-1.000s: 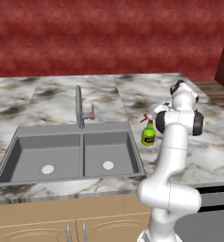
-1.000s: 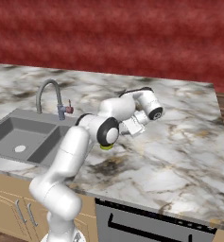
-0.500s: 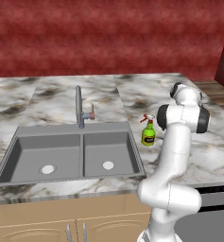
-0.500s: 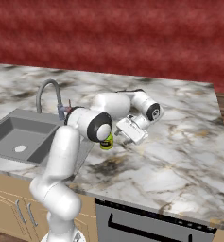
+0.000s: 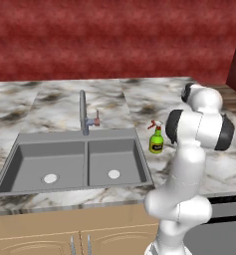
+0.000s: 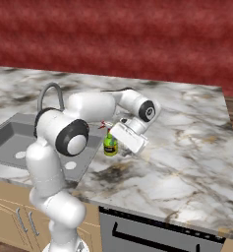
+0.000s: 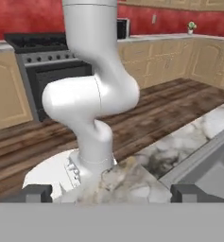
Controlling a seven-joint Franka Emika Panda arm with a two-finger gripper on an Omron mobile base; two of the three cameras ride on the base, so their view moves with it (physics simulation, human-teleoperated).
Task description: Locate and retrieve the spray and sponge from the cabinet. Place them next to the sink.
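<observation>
From my seat I see the small green spray bottle with a dark label, red neck and white-tipped nozzle standing upright on the grey-and-white marbled countertop, just beside the right rim of the grey double-basin sink. In the right base view the same bottle sits just to the sink side of my white two-finger gripper, close to it but not held. The gripper's fingers are spread wide apart with nothing between them; in the hand view the two dark fingertips stand at the far edges of the picture, and between them I look back at the marble edge, a corner of the sink and the wooden floor. The tall thin steel faucet with its small red lever rises behind the basins, beyond the bottle from my gripper. I cannot see the sponge or the wall cabinet from here.
</observation>
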